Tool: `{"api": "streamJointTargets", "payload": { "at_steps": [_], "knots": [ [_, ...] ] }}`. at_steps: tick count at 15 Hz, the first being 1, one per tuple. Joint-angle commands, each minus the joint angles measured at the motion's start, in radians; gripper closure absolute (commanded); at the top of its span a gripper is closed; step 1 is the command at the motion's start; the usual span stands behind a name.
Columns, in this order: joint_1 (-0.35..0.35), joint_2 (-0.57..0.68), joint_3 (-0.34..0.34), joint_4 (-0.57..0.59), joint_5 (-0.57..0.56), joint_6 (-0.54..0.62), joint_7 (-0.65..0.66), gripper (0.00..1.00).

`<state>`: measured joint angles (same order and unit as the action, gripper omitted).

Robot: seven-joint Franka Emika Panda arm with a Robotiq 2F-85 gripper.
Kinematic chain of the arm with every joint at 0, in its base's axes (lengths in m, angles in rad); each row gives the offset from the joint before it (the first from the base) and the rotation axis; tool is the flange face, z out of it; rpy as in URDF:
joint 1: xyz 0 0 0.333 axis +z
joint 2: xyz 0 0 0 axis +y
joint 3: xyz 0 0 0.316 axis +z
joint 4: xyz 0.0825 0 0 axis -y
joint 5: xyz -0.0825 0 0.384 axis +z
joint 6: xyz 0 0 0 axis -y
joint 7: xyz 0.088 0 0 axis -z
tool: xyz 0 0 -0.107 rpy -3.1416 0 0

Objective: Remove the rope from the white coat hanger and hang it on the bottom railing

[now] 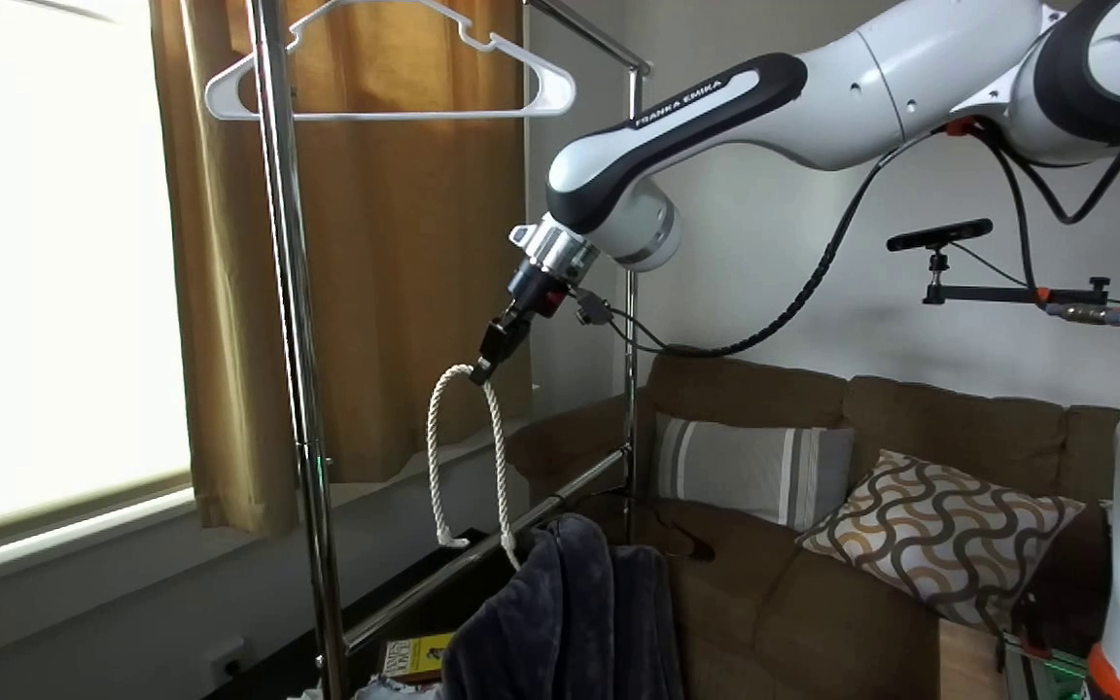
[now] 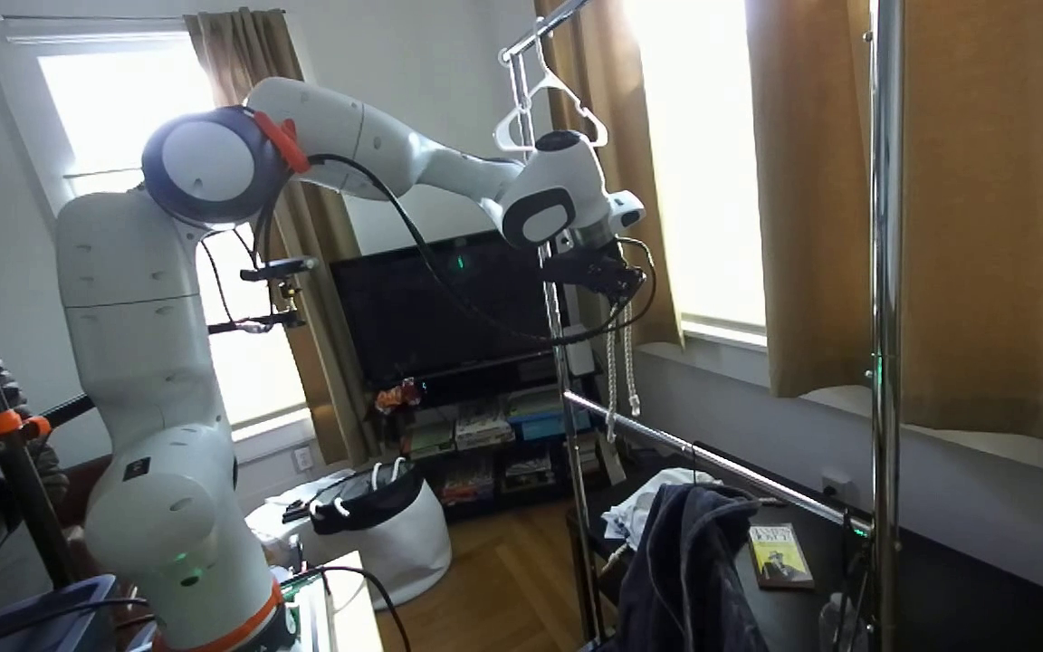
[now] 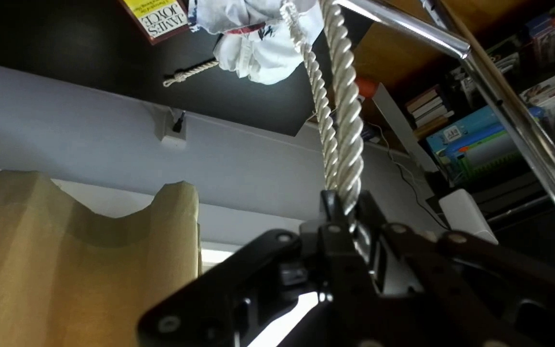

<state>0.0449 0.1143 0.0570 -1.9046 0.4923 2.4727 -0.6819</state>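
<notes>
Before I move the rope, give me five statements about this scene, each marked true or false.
1. The gripper holds the rope. True.
2. The white coat hanger hangs from the bottom railing. False: it hangs from the top rail.
3. The rope's loop sits on the bottom railing. False: it is up in the gripper.
4. A book lies on the dark surface. True.
5. The striped pillow rests on the sofa. True.
</notes>
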Motion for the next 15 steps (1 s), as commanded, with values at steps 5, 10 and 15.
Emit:
{"api": "streamJointTargets", "payload": {
  "at_steps": [5, 10, 15],
  "knots": [
    [-0.035, 0.124, 0.067, 0.063, 0.075, -0.065, 0.010, 0.64],
    [-0.047, 0.119, 0.082, 0.067, 0.095, -0.052, 0.023, 0.27],
    [-0.055, 0.109, 0.085, 0.086, 0.097, 0.003, -0.043, 0.15]
  ]
}}
